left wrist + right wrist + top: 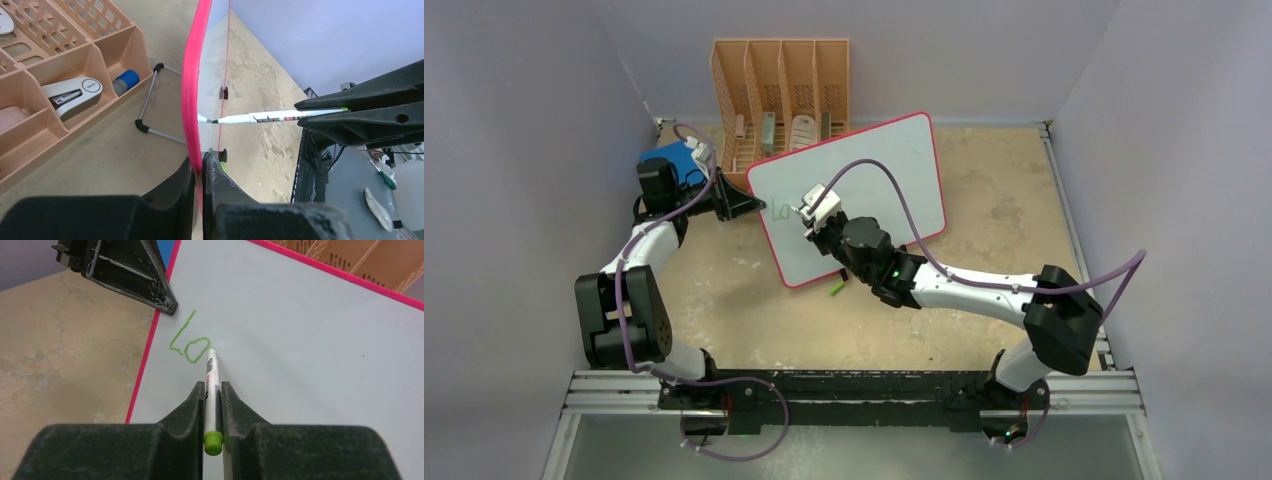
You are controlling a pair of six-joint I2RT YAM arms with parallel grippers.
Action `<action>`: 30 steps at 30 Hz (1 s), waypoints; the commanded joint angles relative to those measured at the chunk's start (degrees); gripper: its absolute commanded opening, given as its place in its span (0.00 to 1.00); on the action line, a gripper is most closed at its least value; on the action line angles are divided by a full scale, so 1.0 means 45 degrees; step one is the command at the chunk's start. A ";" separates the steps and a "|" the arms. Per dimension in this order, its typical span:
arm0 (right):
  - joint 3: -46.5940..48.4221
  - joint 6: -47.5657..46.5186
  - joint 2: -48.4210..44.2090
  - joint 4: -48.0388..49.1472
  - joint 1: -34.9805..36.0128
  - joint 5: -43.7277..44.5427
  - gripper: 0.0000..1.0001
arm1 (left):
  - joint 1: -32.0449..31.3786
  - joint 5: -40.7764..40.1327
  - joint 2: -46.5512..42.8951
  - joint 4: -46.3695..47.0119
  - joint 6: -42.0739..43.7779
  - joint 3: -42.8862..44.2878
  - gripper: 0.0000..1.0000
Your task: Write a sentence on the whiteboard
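Note:
The whiteboard stands tilted on the table, glossy white with a pink rim. My left gripper is shut on its left edge, and the rim is pinched between the jaws. My right gripper is shut on a white marker with a green end. The marker tip touches the board just right of the green letters "Lo", the only part of the sentence that shows. From the left wrist, the marker meets the board face at its tip.
A peach desk organizer stands behind the board and holds a stapler. A blue book lies behind my left gripper. The board's wire stand rests on the table. A small green cap lies by the board's front edge.

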 commanded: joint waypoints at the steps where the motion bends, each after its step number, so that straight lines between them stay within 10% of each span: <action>1: 0.0455 0.0080 -0.0123 0.0740 -0.0078 0.0237 0.00 | -0.0205 0.0061 -0.0240 0.0123 0.0541 0.0363 0.00; 30: 0.0000 0.0421 -0.0463 -0.0006 -0.0123 0.0207 0.00 | -0.0214 0.0041 -0.0278 0.0092 0.0555 0.0357 0.00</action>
